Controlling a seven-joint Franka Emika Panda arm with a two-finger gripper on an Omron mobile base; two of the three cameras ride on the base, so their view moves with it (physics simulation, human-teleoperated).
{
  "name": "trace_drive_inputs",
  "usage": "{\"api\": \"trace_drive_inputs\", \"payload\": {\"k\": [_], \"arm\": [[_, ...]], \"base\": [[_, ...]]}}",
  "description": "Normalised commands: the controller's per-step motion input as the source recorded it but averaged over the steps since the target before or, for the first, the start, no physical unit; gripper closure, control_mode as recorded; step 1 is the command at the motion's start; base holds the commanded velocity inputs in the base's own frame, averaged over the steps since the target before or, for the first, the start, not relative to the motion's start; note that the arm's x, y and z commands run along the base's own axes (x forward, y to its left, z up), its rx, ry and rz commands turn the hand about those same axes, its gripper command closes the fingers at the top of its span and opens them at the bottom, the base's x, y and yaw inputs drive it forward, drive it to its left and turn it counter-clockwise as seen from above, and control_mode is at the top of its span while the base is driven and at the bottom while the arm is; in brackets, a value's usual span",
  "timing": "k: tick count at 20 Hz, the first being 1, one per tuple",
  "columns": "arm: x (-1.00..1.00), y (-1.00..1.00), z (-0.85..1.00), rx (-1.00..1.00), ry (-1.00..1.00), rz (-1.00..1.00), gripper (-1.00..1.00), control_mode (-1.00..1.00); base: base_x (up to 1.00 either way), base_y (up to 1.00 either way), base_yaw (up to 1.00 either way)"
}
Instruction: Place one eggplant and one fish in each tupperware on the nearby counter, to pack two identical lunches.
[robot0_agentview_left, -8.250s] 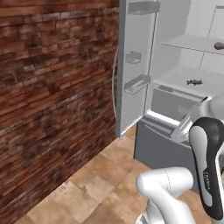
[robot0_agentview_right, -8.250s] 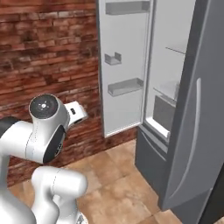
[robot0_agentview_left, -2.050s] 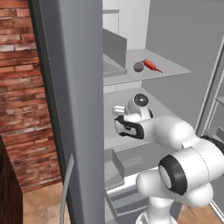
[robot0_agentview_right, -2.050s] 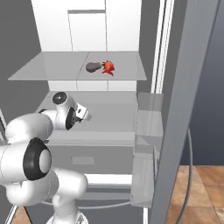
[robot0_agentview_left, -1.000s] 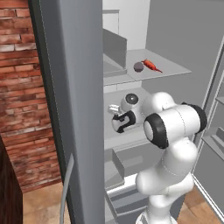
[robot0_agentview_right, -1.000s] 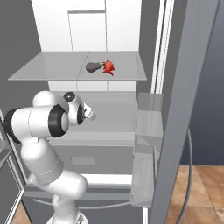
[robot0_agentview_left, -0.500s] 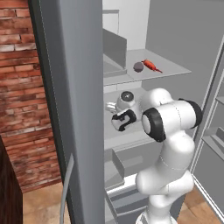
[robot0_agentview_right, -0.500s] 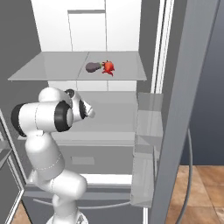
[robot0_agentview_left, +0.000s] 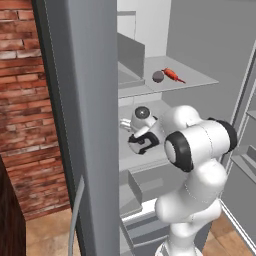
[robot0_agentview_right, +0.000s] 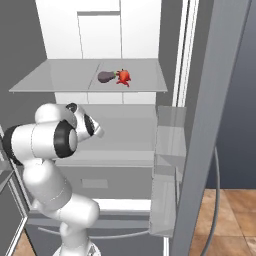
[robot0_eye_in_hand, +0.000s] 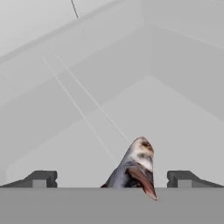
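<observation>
A dark grey-brown fish (robot0_eye_in_hand: 134, 168) lies on the fridge's middle shelf (robot0_agentview_right: 127, 137), between my gripper's (robot0_eye_in_hand: 111, 180) two dark fingertips (robot0_eye_in_hand: 40, 178). The jaws stand wide open on either side of it and do not touch it. In the left base view my wrist (robot0_agentview_left: 143, 131) reaches over that shelf from the right. On the shelf above lie a mauve-brown eggplant (robot0_agentview_left: 158, 76) (robot0_agentview_right: 105, 76) and a bright red-orange fish (robot0_agentview_left: 174, 75) (robot0_agentview_right: 123, 76), side by side. The tupperware and the counter are out of view.
The open grey fridge door (robot0_agentview_left: 85, 125) stands close on the left. The other door, with clear shelf bins (robot0_agentview_right: 167, 150), is on the right. Drawers (robot0_agentview_left: 134, 186) sit below the middle shelf. The upper shelf (robot0_agentview_right: 60, 80) is low over my hand.
The base has driven up to the fridge and the arm has reached into the middle shelf. Over the last second the arm's upper links hardly moved; the hand barely shifted and stayed open.
</observation>
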Motion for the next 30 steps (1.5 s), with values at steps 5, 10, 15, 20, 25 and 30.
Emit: {"api": "trace_drive_inputs", "payload": {"k": [5, 10, 15, 20, 25, 30], "arm": [[-0.44, 0.00, 0.00, 0.00, 0.00, -0.09, -1.00, -1.00], [-0.27, 0.02, -0.03, 0.03, 0.03, -0.08, -1.00, -1.00], [0.00, 0.04, -0.10, 0.03, 0.04, -0.06, 1.00, -1.00], [0.01, 0.00, -0.04, 0.03, 0.06, -0.06, 1.00, -1.00], [0.00, -0.01, -0.01, 0.00, -0.04, -0.03, 1.00, -1.00], [-0.32, -0.40, 0.05, 0.00, -0.21, -0.01, 1.00, -1.00]], "base": [[0.00, 0.00, 0.00], [0.00, 0.00, 0.00], [0.00, 0.00, 0.00], [0.00, 0.00, 0.00], [0.00, 0.00, 0.00], [0.00, 0.00, 0.00]]}}
